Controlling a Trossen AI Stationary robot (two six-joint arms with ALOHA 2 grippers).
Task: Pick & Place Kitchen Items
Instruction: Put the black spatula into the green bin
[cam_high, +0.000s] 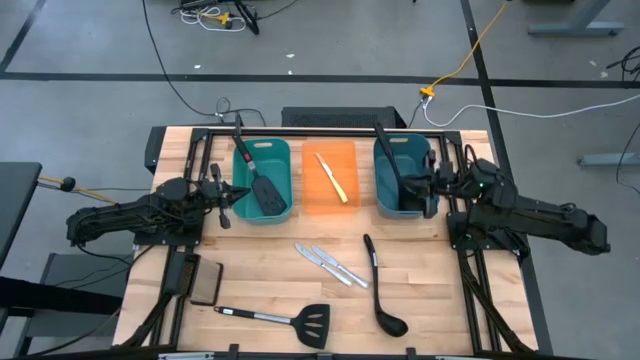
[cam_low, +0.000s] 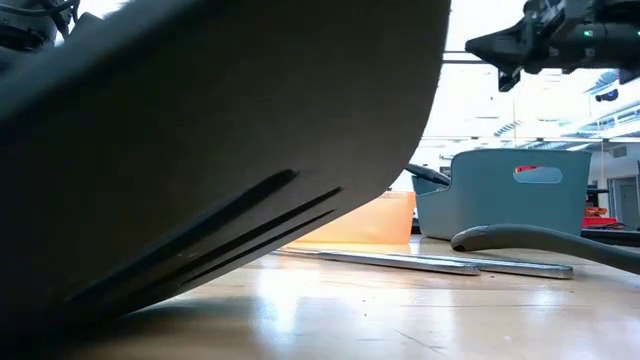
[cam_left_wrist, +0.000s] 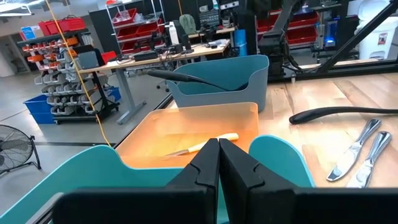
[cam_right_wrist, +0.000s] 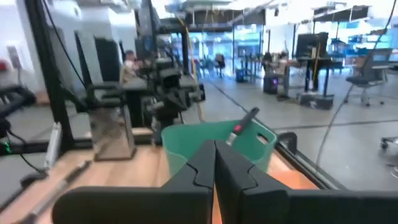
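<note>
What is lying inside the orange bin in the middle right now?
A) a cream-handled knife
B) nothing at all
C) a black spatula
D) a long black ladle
A: the high view shows a single cream-handled knife lying slantwise in the orange bin, and the left wrist view shows it there too; the spatula sits in the teal bin beside it.

Much of the low view is blocked

A near spatula (cam_low: 200, 150) fills the low view's left, hiding the teal bin; the ladle (cam_low: 540, 240) runs off the right edge.
</note>
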